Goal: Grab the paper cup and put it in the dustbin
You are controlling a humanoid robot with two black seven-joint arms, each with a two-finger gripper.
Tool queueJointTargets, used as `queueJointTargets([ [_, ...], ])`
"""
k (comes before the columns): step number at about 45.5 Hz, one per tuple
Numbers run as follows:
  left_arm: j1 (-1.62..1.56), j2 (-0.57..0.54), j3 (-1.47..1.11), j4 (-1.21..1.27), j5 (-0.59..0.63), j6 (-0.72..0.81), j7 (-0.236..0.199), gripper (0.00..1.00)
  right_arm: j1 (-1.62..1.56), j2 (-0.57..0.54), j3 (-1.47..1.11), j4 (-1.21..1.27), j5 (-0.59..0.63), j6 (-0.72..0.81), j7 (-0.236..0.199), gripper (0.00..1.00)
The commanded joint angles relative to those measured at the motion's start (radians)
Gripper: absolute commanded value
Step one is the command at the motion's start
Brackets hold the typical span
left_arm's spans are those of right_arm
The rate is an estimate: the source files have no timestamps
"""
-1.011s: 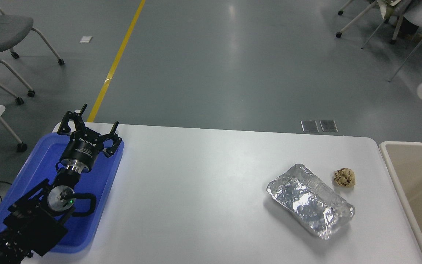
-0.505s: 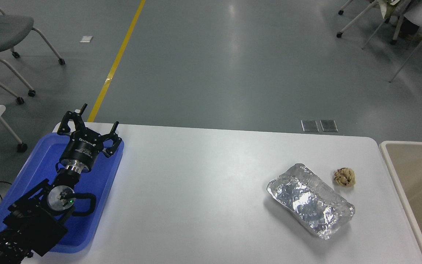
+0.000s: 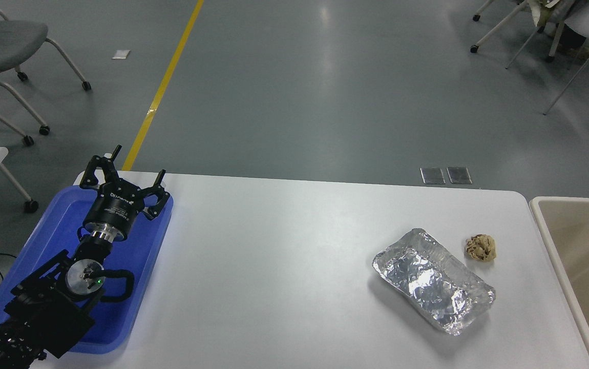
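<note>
The beige dustbin (image 3: 555, 241) stands against the table's right edge, and only its left rim and part of its inner wall show. The paper cup is out of view now. My left gripper (image 3: 138, 163) is parked at the lower left over the blue tray, open and empty. My right arm and gripper are out of view.
A flat blue tray (image 3: 141, 256) lies at the table's left under the left arm. A crumpled silver foil tray (image 3: 433, 279) and a small brownish paper ball (image 3: 480, 247) lie at the right of the white table (image 3: 274, 266). Wheeled chairs stand on the floor beyond.
The paper cup, seen a second ago at the right edge above the dustbin, has gone out of view. The left arm has not moved.
</note>
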State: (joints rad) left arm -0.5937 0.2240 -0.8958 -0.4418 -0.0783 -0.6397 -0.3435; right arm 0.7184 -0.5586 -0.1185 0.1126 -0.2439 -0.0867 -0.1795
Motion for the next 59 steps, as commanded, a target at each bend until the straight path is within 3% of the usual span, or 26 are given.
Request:
queueJointTargets([
  [1,0.000,0.000,0.000,0.000,0.000,0.000,0.000,1.00,-0.089,0.062,0.063,-0.019,0.003,-0.048,0.005,0.00],
  [15,0.000,0.000,0.000,0.000,0.000,0.000,0.000,1.00,-0.111,0.083,0.063,-0.019,0.003,-0.053,0.005,0.00],
  [19,0.000,0.000,0.000,0.000,0.000,0.000,0.000,1.00,-0.111,0.089,0.053,-0.019,0.003,-0.053,0.005,0.11],
  [23,0.000,0.000,0.000,0.000,0.000,0.000,0.000,1.00,-0.113,0.097,0.050,-0.019,0.003,-0.053,0.005,0.35],
  [27,0.000,0.000,0.000,0.000,0.000,0.000,0.000,1.00,-0.123,0.098,0.048,-0.018,0.003,-0.051,0.005,0.86],
  [28,0.000,0.000,0.000,0.000,0.000,0.000,0.000,1.00,-0.125,0.098,0.048,-0.018,0.003,-0.051,0.005,0.97],
  [29,0.000,0.000,0.000,0.000,0.000,0.000,0.000,1.00,-0.125,0.098,0.048,-0.016,0.003,-0.050,0.005,1.00],
  [48,0.000,0.000,0.000,0.000,0.000,0.000,0.000,1.00,-0.067,0.065,0.034,0.028,0.003,-0.035,0.003,1.00],
  [59,0.000,0.000,0.000,0.000,0.000,0.000,0.000,1.00,0.157,-0.010,-0.237,0.196,0.003,-0.035,0.003,1.00],
])
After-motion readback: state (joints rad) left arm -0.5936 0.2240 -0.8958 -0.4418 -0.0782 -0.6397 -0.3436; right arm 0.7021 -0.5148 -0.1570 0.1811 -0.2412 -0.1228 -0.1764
